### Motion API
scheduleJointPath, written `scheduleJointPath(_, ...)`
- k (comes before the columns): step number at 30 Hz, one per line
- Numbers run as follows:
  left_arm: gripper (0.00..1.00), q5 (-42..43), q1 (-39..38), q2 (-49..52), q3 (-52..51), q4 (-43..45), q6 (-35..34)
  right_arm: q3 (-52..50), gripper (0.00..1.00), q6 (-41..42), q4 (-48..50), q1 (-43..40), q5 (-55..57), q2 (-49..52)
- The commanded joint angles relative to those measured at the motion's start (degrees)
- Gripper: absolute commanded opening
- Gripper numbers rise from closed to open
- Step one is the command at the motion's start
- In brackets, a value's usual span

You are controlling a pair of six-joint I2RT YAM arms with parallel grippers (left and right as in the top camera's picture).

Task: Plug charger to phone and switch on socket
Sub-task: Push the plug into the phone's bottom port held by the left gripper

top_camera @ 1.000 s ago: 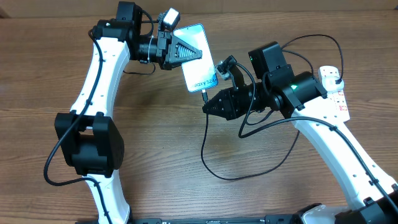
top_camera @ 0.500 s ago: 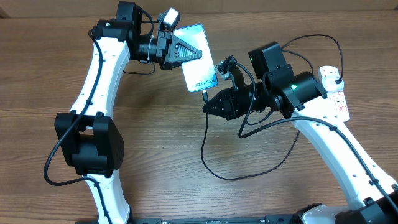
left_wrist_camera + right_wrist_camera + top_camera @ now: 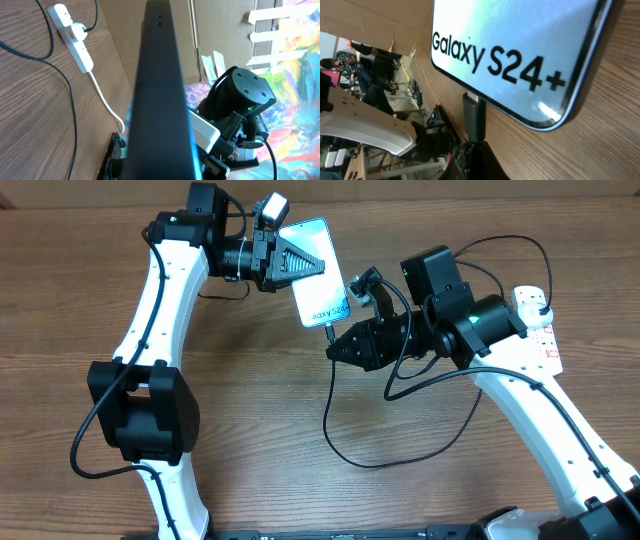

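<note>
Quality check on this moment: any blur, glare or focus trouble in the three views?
Overhead: evenly lit and sharp, soft shadows on the table; the phone screen bright but not washed out. Left wrist: the phone's dark edge sits very close, blurred, blocking the centre; the socket behind is clear. Right wrist: screen text sharp, charger tip slightly soft, background softer.

Phone (image 3: 320, 292): slim, black-edged, pale blue-white screen facing up, "Galaxy S24+" text near lower end; tilted diagonally, upper end clamped in left fingers (image 3: 300, 262).

Charger (image 3: 326, 415): thin black cable looping loosely over worktop. Connector tip (image 3: 474, 117) at port in phone's (image 3: 520, 35) bottom edge, sliver of metal showing, pinched by right fingers (image 3: 342, 348).

Socket (image 3: 548, 345): white strip with red markings, flat at worktop's right side. White plug (image 3: 86, 30) seated in it; switch state unclear.
</note>
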Motion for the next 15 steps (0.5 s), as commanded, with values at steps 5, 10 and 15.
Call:
scheduleJointPath(5, 0.04, 3.02, -0.59, -0.33, 0.33, -0.57, 0.04, 0.44, 0.04, 1.51, 3.76, -0.39, 0.57, -1.09)
scheduleJointPath(10, 0.04, 2.99, -1.25, -0.33, 0.33, -0.76, 0.07, 0.46, 0.04, 3.19, 6.25, -0.63, 0.59, -1.09)
scheduleJointPath(15, 0.04, 3.02, -1.66, -0.33, 0.33, -0.90, 0.07, 0.46, 0.04, 3.43, 7.04, -0.90, 0.59, -1.03)
